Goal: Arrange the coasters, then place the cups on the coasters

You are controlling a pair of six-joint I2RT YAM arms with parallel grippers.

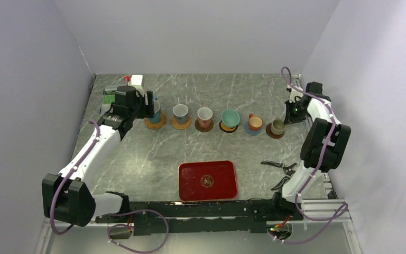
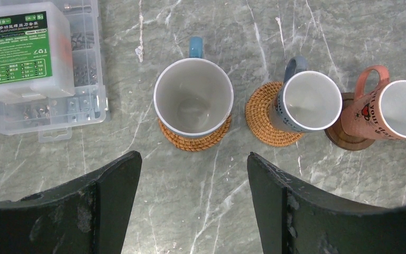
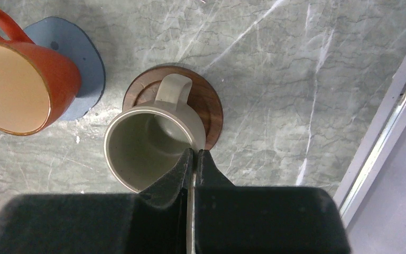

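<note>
Standing in one row across the far half of the grey, veined, stone-look surface: six cups, each on its own coaster, so the task looks all but done. Hazard one: left gripper, jaws wide apart and holding nothing, hangs just on the near side of the large white cup. A low sweep could clip its thin rim or blue handle and push it off the woven rattan coaster, whose bumpy weave may let a base rock. Hazard two: right gripper, fingers pressed together, pinches the rim of the grey-olive cup. A downward or sideways slip could tip it or drag it across the smooth dark wooden coaster. Neighbours: glossy orange cup on a flat blue-grey coaster, close enough for a knock-on bump. All cups seen close are glazed, round and loop-handled.
</note>
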